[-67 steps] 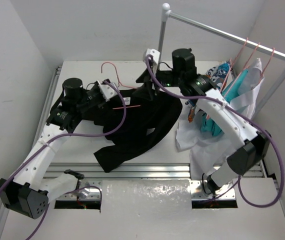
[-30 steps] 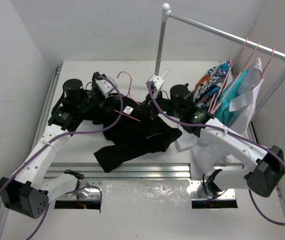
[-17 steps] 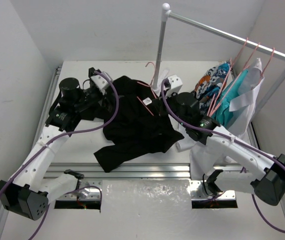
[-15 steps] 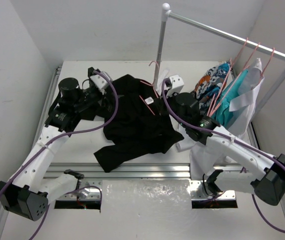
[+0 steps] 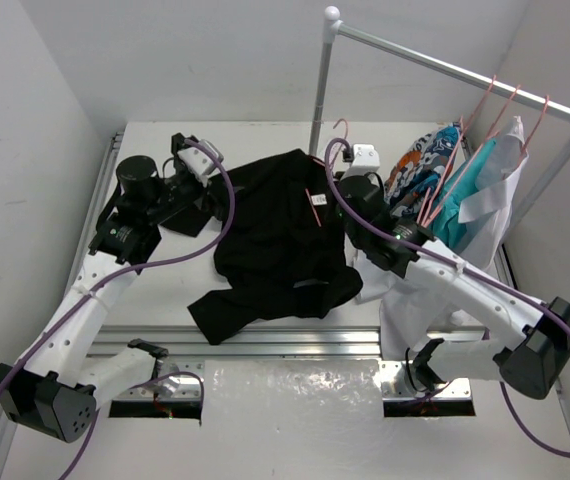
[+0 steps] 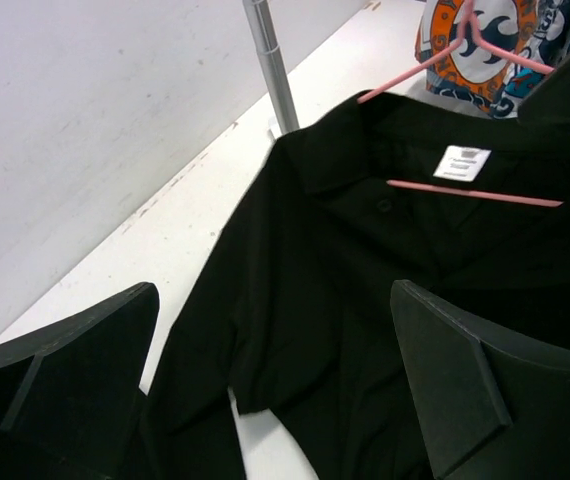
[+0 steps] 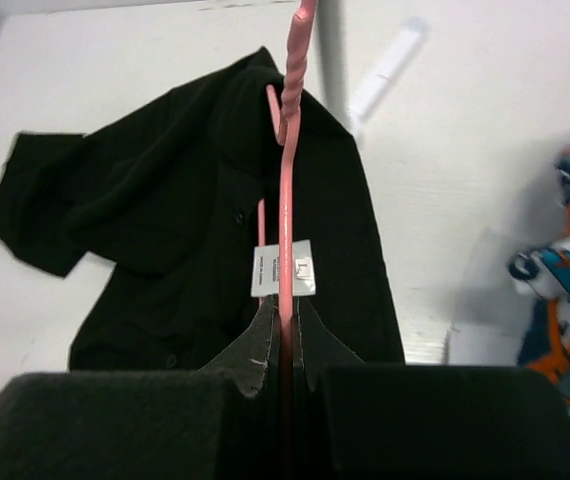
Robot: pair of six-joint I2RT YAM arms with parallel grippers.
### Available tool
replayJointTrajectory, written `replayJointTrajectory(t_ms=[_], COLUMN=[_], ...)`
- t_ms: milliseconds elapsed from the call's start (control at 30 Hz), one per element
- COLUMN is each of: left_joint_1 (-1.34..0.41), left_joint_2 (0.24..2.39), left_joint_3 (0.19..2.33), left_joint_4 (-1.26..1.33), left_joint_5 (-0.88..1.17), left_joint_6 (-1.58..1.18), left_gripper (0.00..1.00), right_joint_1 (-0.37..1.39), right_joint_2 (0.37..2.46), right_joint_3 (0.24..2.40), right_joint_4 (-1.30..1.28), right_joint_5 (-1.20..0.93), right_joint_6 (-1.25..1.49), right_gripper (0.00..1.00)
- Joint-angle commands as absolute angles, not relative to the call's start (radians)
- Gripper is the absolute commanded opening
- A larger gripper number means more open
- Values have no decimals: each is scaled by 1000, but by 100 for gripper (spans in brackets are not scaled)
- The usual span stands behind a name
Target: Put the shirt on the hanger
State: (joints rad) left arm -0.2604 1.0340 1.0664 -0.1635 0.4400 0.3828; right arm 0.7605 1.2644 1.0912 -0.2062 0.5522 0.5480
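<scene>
The black shirt [image 5: 275, 235] lies spread over the table with its collar raised toward the rack pole. The pink hanger [image 7: 287, 190] runs through the neck beside the white label [image 7: 283, 268], and its hook [image 5: 339, 128] points up by the pole. My right gripper [image 7: 285, 335] is shut on the hanger's rod, just behind the collar [image 5: 333, 180]. My left gripper [image 6: 275, 400] stands wide open over the shirt's [image 6: 365, 300] left sleeve side, holding nothing [image 5: 203, 205]. In the left wrist view the hanger [image 6: 470, 190] shows inside the collar.
A clothes rack [image 5: 445, 65] stands at the back right, its upright pole [image 5: 319, 90] right beside the hanger hook. Patterned [image 5: 425, 150], teal [image 5: 475, 180] and white [image 5: 405, 300] garments hang from it on pink hangers. A metal rail [image 5: 265, 340] crosses the table's near edge.
The right arm has carried the hanger and shirt collar rightward to the rack pole. The left gripper has opened wide, let go of the shirt and stayed at the left.
</scene>
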Motion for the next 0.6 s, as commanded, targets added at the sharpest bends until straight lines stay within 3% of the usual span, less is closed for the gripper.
replayJointTrajectory(t_ms=[0, 167, 400, 467, 500, 567], left_joint_1=[-256, -256, -256, -256, -256, -256], left_joint_2=[1037, 1052, 1063, 1060, 1055, 1049], left_joint_3=[1101, 1101, 1104, 1104, 1104, 1103], left_joint_4=[-138, -138, -144, -147, -152, -155], left_joint_5=[430, 430, 426, 425, 423, 419], left_joint_6=[362, 365, 360, 368, 371, 377], left_gripper=[99, 98, 98, 98, 98, 98], right_joint_1=[769, 769, 769, 765, 765, 759], right_joint_2=[1246, 1330, 1509, 1516, 1511, 1500], right_joint_3=[1088, 1236, 1446, 1442, 1427, 1340], right_joint_4=[-199, -319, -367, -254, -60, 280], right_joint_5=[725, 892, 1320, 1354, 1365, 1388], right_joint_6=[646, 605, 491, 377, 301, -127], right_gripper=[0, 0, 0, 0, 0, 0])
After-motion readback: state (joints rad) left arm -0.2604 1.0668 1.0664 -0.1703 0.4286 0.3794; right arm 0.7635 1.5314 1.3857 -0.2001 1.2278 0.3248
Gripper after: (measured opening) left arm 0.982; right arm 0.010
